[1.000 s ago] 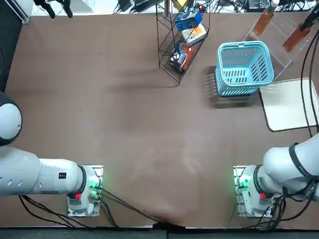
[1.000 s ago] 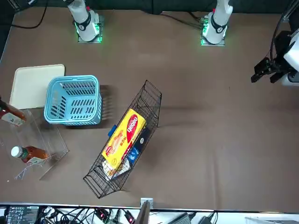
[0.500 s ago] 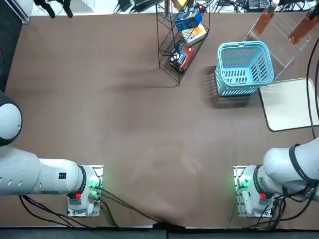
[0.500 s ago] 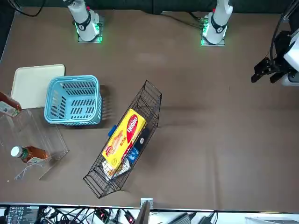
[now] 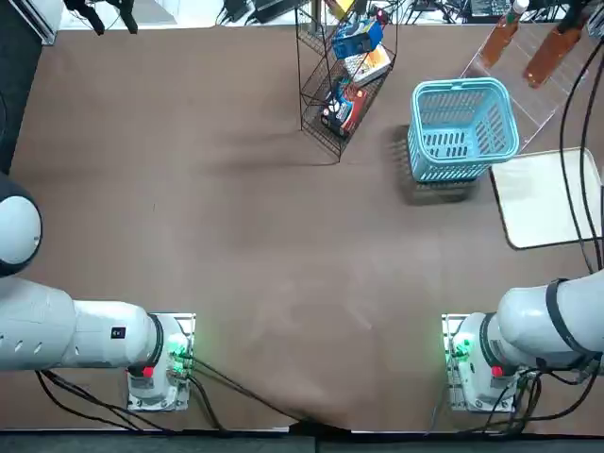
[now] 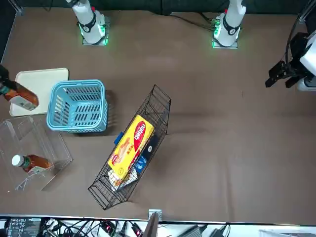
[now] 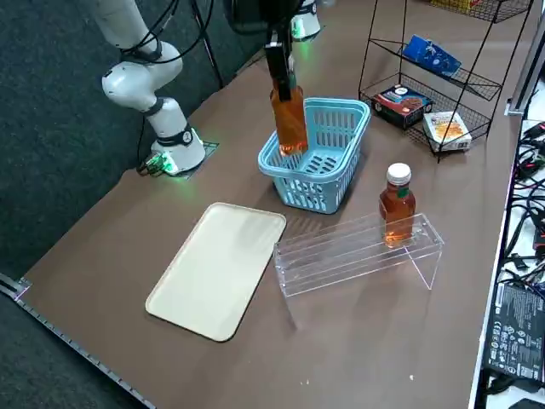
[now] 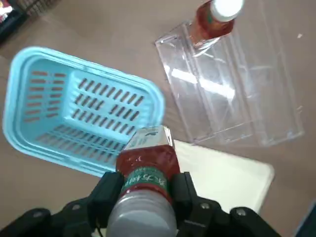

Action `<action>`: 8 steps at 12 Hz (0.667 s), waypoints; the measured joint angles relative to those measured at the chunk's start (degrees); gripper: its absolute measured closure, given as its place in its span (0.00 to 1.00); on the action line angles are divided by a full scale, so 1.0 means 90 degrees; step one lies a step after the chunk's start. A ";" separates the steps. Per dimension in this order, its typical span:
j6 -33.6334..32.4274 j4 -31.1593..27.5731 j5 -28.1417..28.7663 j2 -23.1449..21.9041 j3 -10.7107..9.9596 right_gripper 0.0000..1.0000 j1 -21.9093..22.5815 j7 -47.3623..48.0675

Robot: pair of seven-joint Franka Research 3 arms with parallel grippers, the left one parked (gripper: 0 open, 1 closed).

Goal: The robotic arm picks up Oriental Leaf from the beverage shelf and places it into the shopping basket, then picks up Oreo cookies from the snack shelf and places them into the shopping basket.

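Note:
My right gripper point(image 7: 282, 78) is shut on an Oriental Leaf bottle point(image 7: 289, 121) of red-brown tea, held upright by its top high above the table. In the wrist view the black fingers point(image 8: 105, 190) clamp the bottle point(image 8: 147, 160), which hangs near the rim of the light blue shopping basket point(image 8: 157, 100), on its tray side. The basket point(image 5: 416, 123) has nothing in it. A second tea bottle point(image 7: 396, 204) stands on the clear beverage shelf point(image 7: 358, 251). The blue Oreo cookies packet point(image 7: 432, 55) lies on an upper tier of the black wire snack shelf point(image 7: 467, 83).
A cream tray point(image 7: 217, 268) lies flat beside the basket and the clear stand. The wire rack point(image 5: 316, 90) also holds an orange-and-white box point(image 5: 370, 66) and a dark red packet point(image 5: 342, 104). Black cables trail from the arm over the table's right edge point(image 5: 571, 142).
The held bottle has come up off the clear shelf and moved sideways toward the basket. The second bottle and the basket have stayed put.

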 joint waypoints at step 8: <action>0.0535 -0.1729 -0.0006 -0.1154 0.0063 0.44 0.1084 0.3027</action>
